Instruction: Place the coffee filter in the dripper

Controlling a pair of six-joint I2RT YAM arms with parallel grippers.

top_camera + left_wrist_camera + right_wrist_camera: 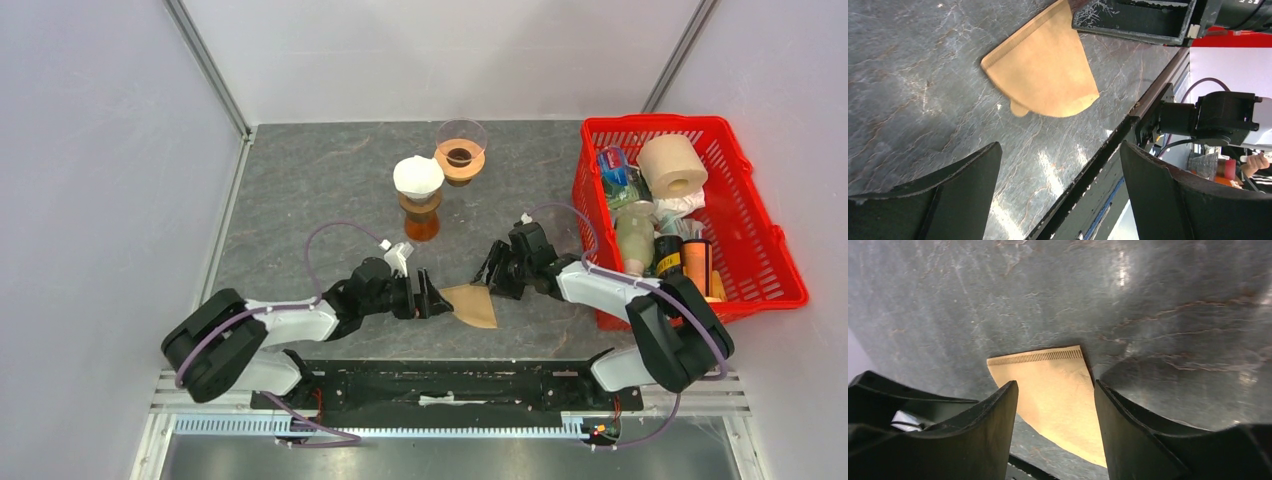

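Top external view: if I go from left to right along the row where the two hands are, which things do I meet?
left hand → brown coffee filter → right hand → red basket

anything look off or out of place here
The brown coffee filter lies flat on the table between the left end effector and right end effector, both open, held by neither. The clear dripper looks empty; the other dripper holds a white filter. Nothing spilled or damaged.
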